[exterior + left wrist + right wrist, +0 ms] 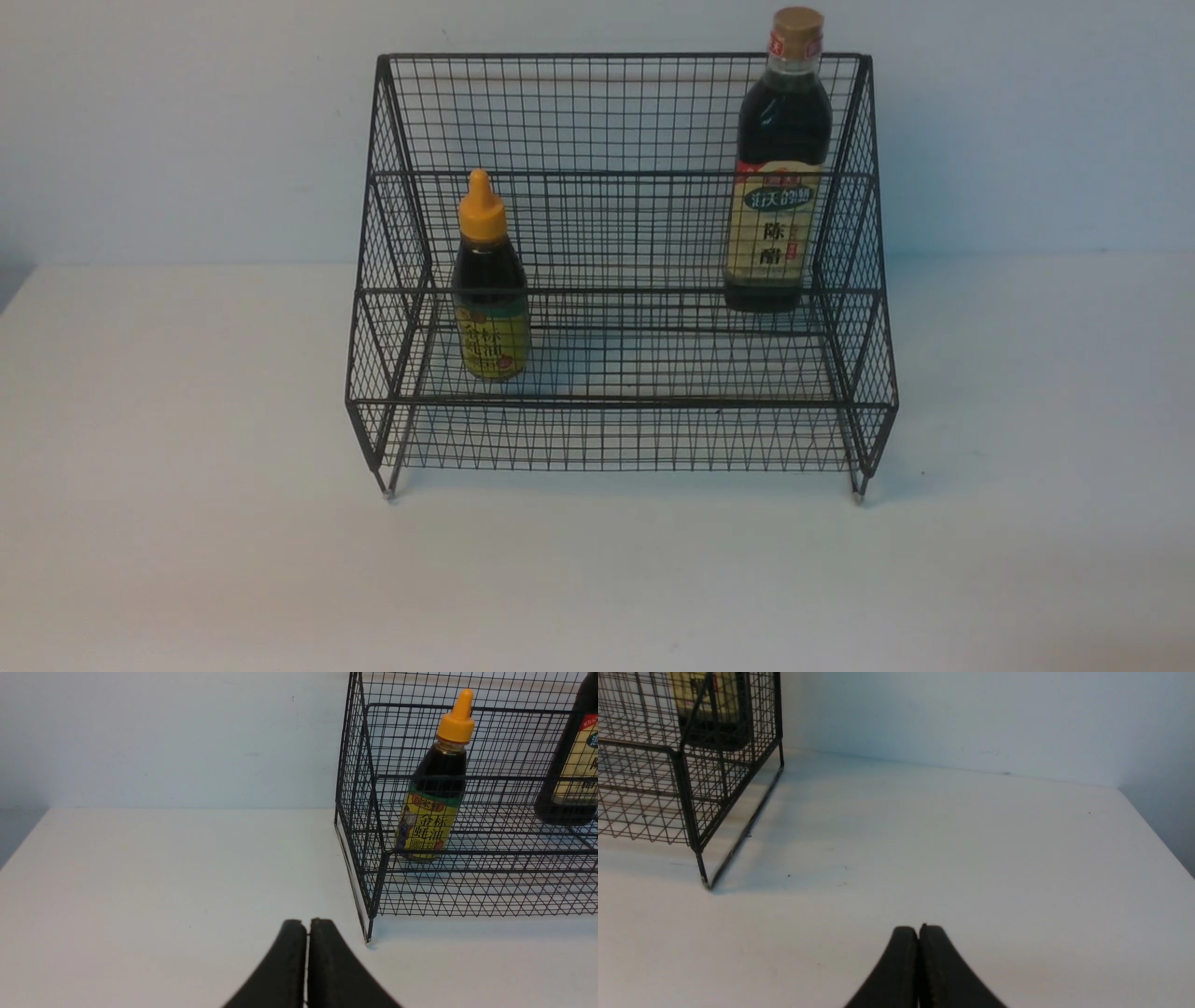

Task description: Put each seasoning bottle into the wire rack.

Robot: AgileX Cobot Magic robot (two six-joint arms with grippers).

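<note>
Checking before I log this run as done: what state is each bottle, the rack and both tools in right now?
Small bottle: upright, capped, on the rack's floor, left side.
Tall bottle: upright, capped, on the rack's floor, right side.
Rack: standing on the table, both bottles inside.
Left tool: shut, empty, above the table, clear of the rack.
Right tool: shut, empty, above the table, clear of the rack.

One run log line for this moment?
small bottle: rack floor | tall bottle: rack floor | left claw: shut, empty | right claw: shut, empty
</note>
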